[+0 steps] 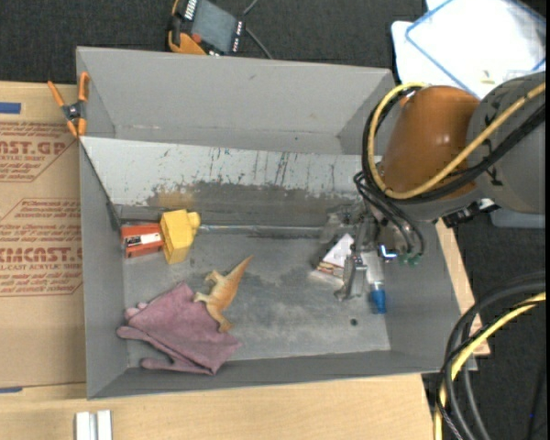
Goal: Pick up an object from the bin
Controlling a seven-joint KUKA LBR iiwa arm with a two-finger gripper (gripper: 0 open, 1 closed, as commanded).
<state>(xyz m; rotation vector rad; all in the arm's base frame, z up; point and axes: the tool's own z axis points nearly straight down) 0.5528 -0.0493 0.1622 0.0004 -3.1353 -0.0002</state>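
Note:
My gripper (354, 275) is low at the right side of the bin, under the arm's orange cover. It hangs right beside a small white and red packet (333, 259) lying on the bin floor, touching or nearly touching its right edge. A small white tube with a blue cap (377, 297) lies just right of the gripper, near the right wall. Whether anything is held I cannot make out.
At the left lie a yellow block (179, 233) and an orange-red box (141, 240). An orange toy dinosaur (224, 290) lies in the middle beside a crumpled pink cloth (176, 332) at the front left. The arm and its cables overhang the bin's right rim.

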